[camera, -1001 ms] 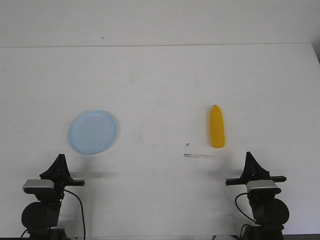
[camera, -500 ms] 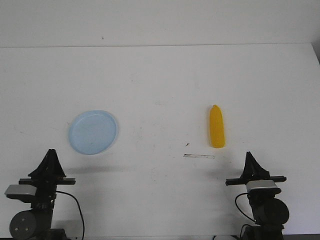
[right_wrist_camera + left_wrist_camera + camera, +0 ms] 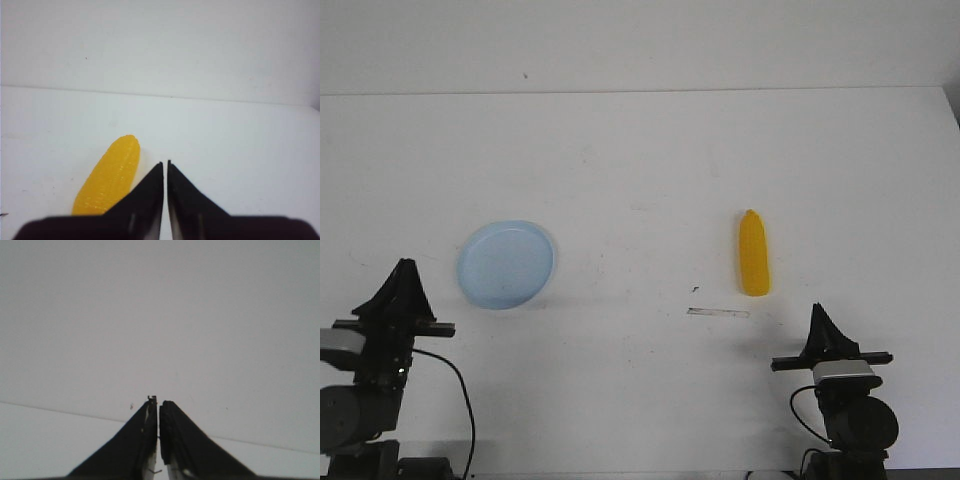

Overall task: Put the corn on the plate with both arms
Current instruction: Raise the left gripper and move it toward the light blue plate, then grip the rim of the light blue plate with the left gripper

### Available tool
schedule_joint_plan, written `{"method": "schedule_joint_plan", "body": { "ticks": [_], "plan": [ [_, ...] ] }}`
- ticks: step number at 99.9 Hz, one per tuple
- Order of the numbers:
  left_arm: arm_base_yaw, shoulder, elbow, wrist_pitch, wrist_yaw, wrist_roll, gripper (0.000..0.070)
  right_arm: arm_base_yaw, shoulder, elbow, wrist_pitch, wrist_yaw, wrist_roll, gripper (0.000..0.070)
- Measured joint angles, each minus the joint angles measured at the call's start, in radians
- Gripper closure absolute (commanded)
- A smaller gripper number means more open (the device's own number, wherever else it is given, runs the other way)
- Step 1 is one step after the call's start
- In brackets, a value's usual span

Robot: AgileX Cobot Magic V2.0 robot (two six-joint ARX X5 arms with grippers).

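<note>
One corn, one plate, two arms at the near edge

There is a single corn on the white tabletop, lying flat on the right half with its small tip pointing away from the robot. One pale blue plate sits on the left half, well apart from the corn, with nothing on it. Between them, nearer the corn, a thin grey strip lies on the surface, with a tiny dark speck just beyond it.

Two arms stand at the near edge, one on each side. The left gripper is raised near the plate's left rim, off to its side; in its wrist view its jaws are pressed together with only a hairline seam between them, holding nothing. The right gripper sits low, just short of the corn's blunt end and a little to its right. From its wrist camera its jaws are likewise pressed together and hold nothing, and the corn lies beside them, not touching
</note>
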Motion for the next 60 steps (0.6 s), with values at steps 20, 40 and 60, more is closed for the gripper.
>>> {"method": "schedule_joint_plan", "body": {
  "ticks": [20, 40, 60],
  "plan": [
    [-0.001, 0.287, 0.146, -0.08, 0.103, 0.0, 0.0699, 0.0, 0.0, 0.0, 0.0, 0.0, 0.0, 0.0684],
    [-0.001, 0.541, 0.257, -0.314, 0.107, 0.0, 0.0699, 0.0, 0.0, 0.0, 0.0, 0.0, 0.0, 0.0684],
    [0.019, 0.787, 0.46, -0.655, 0.126, -0.001, 0.0699, 0.0, 0.0, 0.0, 0.0, 0.0, 0.0, 0.0684]
  ]
}}
